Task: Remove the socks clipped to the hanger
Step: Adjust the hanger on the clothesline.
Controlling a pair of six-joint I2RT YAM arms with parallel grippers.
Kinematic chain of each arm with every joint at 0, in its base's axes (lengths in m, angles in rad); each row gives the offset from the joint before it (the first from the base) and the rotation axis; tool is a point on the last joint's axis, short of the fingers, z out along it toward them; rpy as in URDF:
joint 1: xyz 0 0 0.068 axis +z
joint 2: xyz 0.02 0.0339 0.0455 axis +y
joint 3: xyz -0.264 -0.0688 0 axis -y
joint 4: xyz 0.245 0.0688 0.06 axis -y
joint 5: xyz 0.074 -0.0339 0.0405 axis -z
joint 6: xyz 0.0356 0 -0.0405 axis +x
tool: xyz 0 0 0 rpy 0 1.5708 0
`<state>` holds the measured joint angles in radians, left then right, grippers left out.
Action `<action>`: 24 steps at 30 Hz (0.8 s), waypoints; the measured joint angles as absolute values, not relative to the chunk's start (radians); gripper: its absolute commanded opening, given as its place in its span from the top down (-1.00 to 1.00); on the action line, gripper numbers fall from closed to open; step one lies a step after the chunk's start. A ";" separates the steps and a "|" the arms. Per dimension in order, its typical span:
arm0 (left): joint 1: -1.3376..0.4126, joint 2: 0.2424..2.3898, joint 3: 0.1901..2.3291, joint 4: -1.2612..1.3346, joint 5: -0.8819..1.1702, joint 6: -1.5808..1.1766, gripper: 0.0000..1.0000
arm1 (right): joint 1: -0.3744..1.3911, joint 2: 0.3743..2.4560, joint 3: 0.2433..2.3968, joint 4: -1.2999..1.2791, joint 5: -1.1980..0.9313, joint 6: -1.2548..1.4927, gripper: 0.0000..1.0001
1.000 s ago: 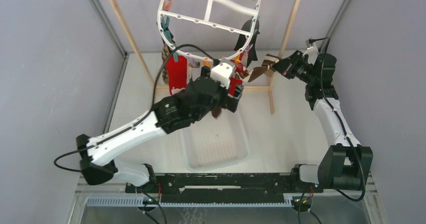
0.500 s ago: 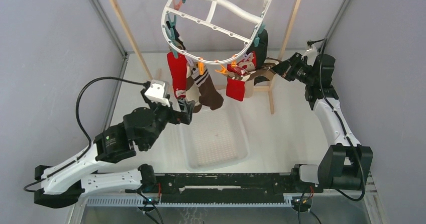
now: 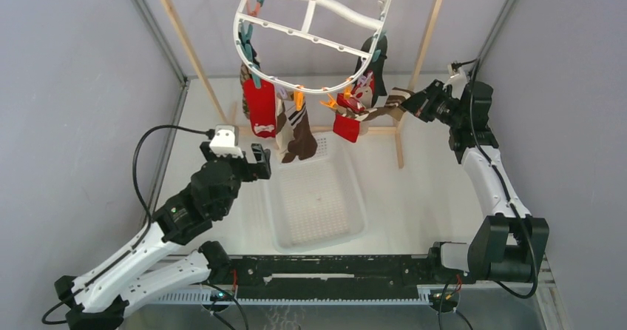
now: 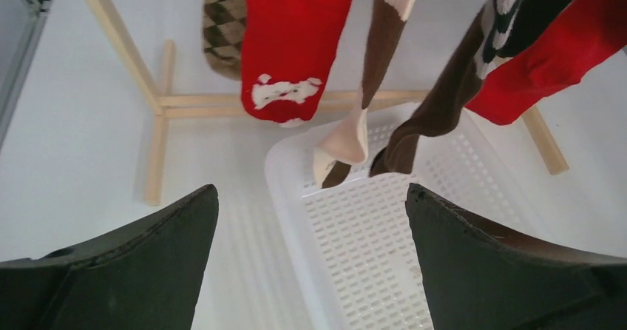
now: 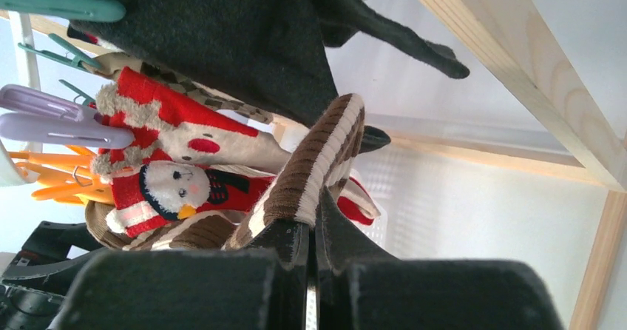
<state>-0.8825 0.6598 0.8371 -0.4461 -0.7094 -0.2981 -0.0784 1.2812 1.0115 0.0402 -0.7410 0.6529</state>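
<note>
The white oval hanger (image 3: 310,19) hangs from the metal rod with several socks clipped to it. A red sock with a white mark (image 3: 261,108) (image 4: 296,41), a brown and beige sock (image 3: 299,134) (image 4: 377,71) and a tan argyle sock (image 4: 225,23) hang on the left side. A black sock (image 3: 370,56) (image 5: 244,34) and red patterned socks (image 3: 347,123) (image 5: 170,189) hang on the right. My right gripper (image 3: 411,104) (image 5: 312,230) is shut on a brown striped sock (image 3: 388,104) (image 5: 318,160) that still hangs from the frame. My left gripper (image 3: 259,166) (image 4: 310,219) is open and empty, below the left socks.
A white perforated basket (image 3: 277,219) (image 4: 288,197) lies on the table under the hanger. The wooden rack's posts (image 3: 185,41) and floor bars (image 4: 159,123) stand around the hanger. Orange clips (image 5: 59,182) and teal clips (image 5: 52,4) dangle near my right gripper.
My left arm has drawn back from the hanger, down and to the left, open and empty. The hanger swung and came back. The right gripper keeps its hold on the striped sock.
</note>
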 measured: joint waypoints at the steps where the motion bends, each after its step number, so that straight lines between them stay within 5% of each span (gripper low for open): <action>1: -0.877 0.672 0.830 -0.423 -0.694 -0.297 -0.99 | -0.078 1.281 1.008 0.040 -0.741 0.653 1.00; 13: -0.820 0.874 0.785 -0.229 -0.551 -0.272 -0.99 | -0.086 1.281 0.975 0.040 -0.743 0.653 1.00; 17: -0.801 0.901 0.780 -0.176 -0.511 -0.269 -0.82 | -0.088 1.280 0.974 0.040 -0.744 0.653 0.98; 24: -0.798 1.007 0.780 -0.118 -0.429 -0.262 -0.44 | -0.096 1.235 0.962 0.022 -0.741 0.648 0.48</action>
<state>-0.7979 1.0069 0.7795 -0.1181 -0.4290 -0.2615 -0.0959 1.2354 0.9619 0.0216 -0.7414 0.6476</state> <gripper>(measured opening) 0.758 0.149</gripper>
